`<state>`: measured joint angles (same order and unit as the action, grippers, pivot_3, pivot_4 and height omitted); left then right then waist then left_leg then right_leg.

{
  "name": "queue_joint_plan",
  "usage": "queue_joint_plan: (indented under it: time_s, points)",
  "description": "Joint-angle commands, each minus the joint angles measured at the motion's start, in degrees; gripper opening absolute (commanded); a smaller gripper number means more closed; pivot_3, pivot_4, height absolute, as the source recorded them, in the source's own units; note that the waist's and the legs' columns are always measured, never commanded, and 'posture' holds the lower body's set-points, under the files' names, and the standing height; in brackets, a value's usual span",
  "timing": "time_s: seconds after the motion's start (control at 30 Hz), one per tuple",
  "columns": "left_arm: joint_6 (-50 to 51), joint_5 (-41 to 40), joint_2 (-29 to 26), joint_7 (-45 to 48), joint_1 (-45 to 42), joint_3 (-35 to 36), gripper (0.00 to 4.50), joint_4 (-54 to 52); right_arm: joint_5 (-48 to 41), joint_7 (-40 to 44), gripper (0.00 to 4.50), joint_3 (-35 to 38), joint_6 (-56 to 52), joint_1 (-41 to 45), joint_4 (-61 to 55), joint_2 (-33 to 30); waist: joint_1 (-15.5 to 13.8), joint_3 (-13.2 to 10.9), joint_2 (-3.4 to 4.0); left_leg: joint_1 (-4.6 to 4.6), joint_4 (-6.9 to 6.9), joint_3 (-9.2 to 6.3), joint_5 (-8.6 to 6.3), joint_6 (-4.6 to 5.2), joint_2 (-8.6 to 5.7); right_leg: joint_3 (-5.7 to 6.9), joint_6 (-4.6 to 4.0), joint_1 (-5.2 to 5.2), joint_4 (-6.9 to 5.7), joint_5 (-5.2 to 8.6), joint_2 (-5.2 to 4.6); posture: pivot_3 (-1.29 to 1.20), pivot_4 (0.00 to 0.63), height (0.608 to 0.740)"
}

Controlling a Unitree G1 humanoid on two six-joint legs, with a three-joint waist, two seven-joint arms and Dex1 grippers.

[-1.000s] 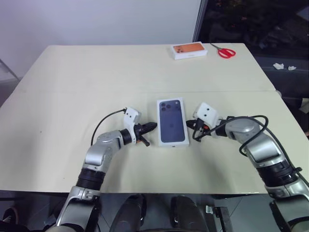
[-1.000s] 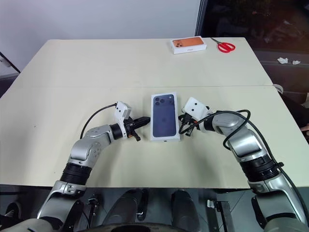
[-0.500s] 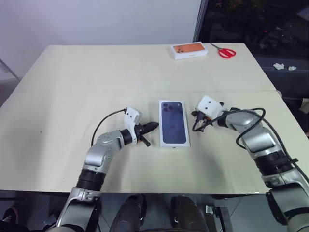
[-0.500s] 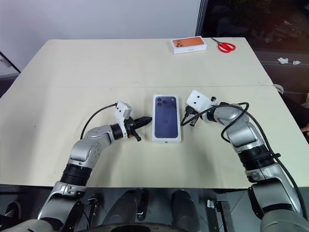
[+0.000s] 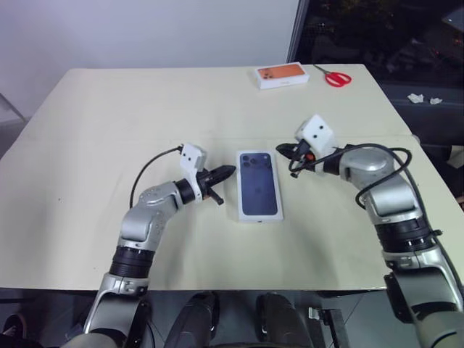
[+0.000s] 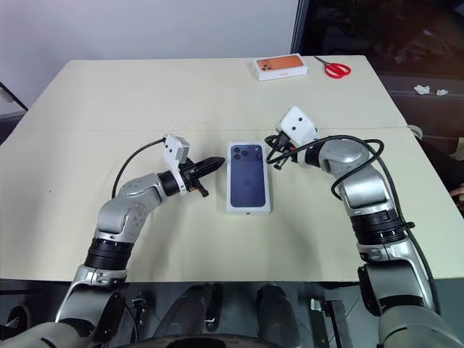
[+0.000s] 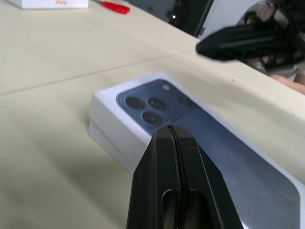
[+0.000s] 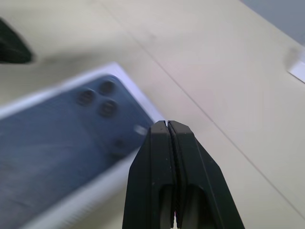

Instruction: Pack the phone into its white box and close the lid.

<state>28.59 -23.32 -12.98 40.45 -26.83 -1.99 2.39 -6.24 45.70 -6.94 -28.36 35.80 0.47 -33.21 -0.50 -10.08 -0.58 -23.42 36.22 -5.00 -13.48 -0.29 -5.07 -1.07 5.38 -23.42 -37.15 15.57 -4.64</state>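
Lid (image 5: 259,184) sits shut over white box (image 7: 112,136).

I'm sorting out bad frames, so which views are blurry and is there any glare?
Right wrist view: lid smeared by blur, own fingers sharp. Left wrist view: lid sharp at the lenses, soft sheen lower down. Head views: even light, scissors crisp, no glare.

Lidded white box (image 5: 259,185) between two closed pincers, untouched.

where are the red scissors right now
The red scissors lie at the table's far right corner in the head views, just right of the orange-printed box, well beyond both pincers.
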Motion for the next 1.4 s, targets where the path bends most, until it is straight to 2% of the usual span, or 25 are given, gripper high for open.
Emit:
queue_joint_plan:
  time_s: [0.03,0.17,0.3,0.37,0.57,0.8,1.0,1.2,1.4]
  points:
    - [-0.3,-1.0,1.2,-0.3,-1.9,-0.1,0.00,-1.4,1.8,-1.4,0.07,-1.8,1.3,-0.9,-1.0,1.0,-0.1,0.0,0.00,0.00,0.00,0.00,0.00,0.00,0.00,0.00,0.00,0.00,-0.01,0.00,0.00,0.00,0.150,0.740]
    - [-4.5,3.9,3.7,-0.9,-4.0,-4.1,0.00,5.9,6.7,-4.0,0.07,-5.6,4.2,-0.7,4.1,1.7,-0.2,0.0,0.01,0.00,0.05,0.01,0.01,-0.02,-0.04,0.03,0.00,0.01,-0.03,0.00,0.00,0.00,0.150,0.740]
    - [-9.9,10.1,3.0,0.2,-3.6,-9.4,0.00,10.2,10.1,-4.7,0.07,-8.7,5.8,-1.5,5.4,2.1,0.2,0.1,-0.02,0.07,0.00,0.09,0.05,-0.07,-0.02,-0.03,0.00,0.02,-0.04,0.00,0.03,0.00,0.150,0.740]
    - [-8.2,10.7,2.1,1.9,-2.5,-11.4,0.00,9.6,10.2,-3.7,0.07,-9.2,5.7,-2.4,4.7,1.9,0.2,0.2,-0.01,0.15,0.00,0.08,0.04,-0.07,0.01,-0.02,0.00,0.10,-0.05,0.00,0.05,0.00,0.150,0.740]
    - [-8.0,9.4,1.9,1.0,-1.2,-8.7,0.00,9.4,10.8,-3.6,0.07,-8.2,6.3,-2.5,4.7,1.8,0.2,0.3,-0.08,0.32,-0.02,0.06,0.00,0.00,0.01,-0.02,0.00,0.29,-0.03,0.00,0.05,0.00,0.150,0.740]
    - [-11.9,10.0,2.6,-4.0,-4.1,-4.3,0.00,10.3,11.9,-4.0,0.07,-8.1,7.9,-1.5,5.7,1.8,0.4,0.3,-0.09,0.31,-0.03,0.06,0.00,0.00,0.02,-0.02,0.00,0.26,-0.05,0.00,0.06,0.00,0.150,0.740]
    - [-8.9,7.8,1.4,-3.9,-2.1,-2.2,0.00,5.8,12.2,-5.1,0.07,-6.4,7.4,-1.6,5.8,0.9,0.2,0.3,-0.09,0.27,-0.02,0.06,0.00,0.00,0.01,-0.03,0.00,0.22,-0.05,0.00,0.06,0.00,0.150,0.740]
    - [-3.9,6.4,-1.8,-3.6,3.3,-1.6,0.00,-1.0,9.5,-1.8,0.07,-4.0,4.1,-4.8,-0.7,-3.0,-0.3,0.3,-0.11,0.20,-0.01,0.05,-0.01,0.02,-0.02,-0.03,0.00,0.20,-0.01,0.00,0.01,0.00,0.150,0.740]
    - [-1.4,6.1,-2.5,-3.3,7.8,-2.8,0.00,-4.8,6.1,2.4,0.07,-2.5,-0.4,-7.7,-6.9,-6.1,0.1,0.2,-0.07,0.07,-0.02,0.07,-0.01,0.02,0.02,-0.08,0.00,0.00,-0.04,0.00,0.01,0.00,0.150,0.740]
